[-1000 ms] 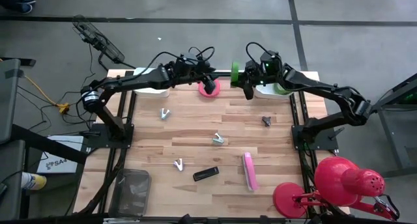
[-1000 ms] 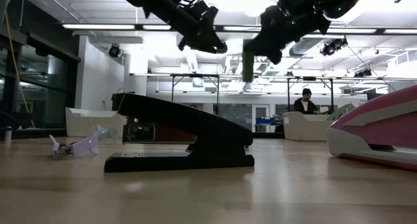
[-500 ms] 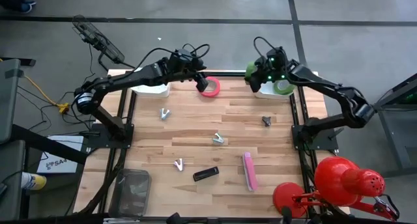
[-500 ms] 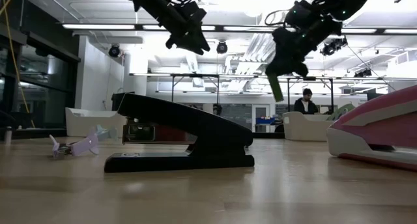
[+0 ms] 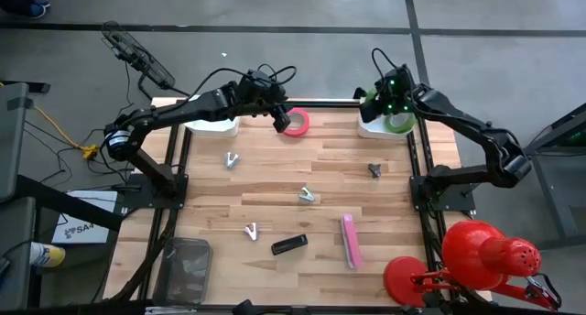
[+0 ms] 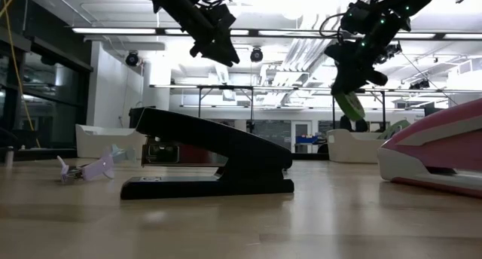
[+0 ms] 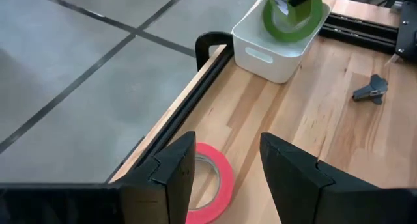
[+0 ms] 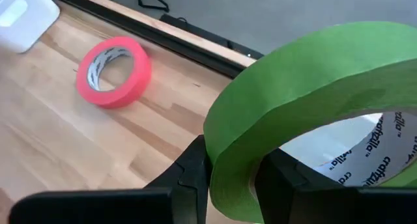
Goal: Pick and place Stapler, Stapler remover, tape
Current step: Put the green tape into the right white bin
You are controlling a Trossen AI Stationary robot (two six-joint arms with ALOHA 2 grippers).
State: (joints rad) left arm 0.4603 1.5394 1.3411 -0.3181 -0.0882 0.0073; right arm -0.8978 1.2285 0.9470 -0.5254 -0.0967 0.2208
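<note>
My right gripper (image 5: pixel 370 104) is shut on a green tape roll (image 8: pixel 313 74) and holds it above the white bin (image 5: pixel 374 130) at the far right, where another green roll (image 5: pixel 399 123) lies flat. A red tape roll (image 5: pixel 296 122) lies flat on the table at the far edge. My left gripper (image 7: pixel 225 152) hovers part open, high above the table and to the side of the red roll, with nothing between its fingers. A black stapler (image 5: pixel 289 244) and a pink stapler (image 5: pixel 349 240) lie near the front. Small staple removers (image 5: pixel 232 159) (image 5: pixel 307 196) are scattered mid-table. My right gripper pinches the wall of the green roll (image 8: pixel 229 185), one finger inside the roll's hole and one (image 8: pixel 189 175) outside. The fingers slant down from the table's right. The roll hangs tilted on edge below them (image 6: pixel 349 106), clear of the bin.
A second white bin (image 5: pixel 215 125) stands at the far left. A dark clip (image 5: pixel 375 169) lies at the right, another remover (image 5: pixel 251 230) near the front. A red desk lamp (image 5: pixel 485 255) stands at the front right corner and a mesh basket (image 5: pixel 186 267) at the front left.
My right gripper has carried the green roll from the middle of the far edge toward the table's right, to above the white bin, turning and tipping downward on the way. My left gripper has drawn back a little toward the table's left, which uncovers the red roll.
</note>
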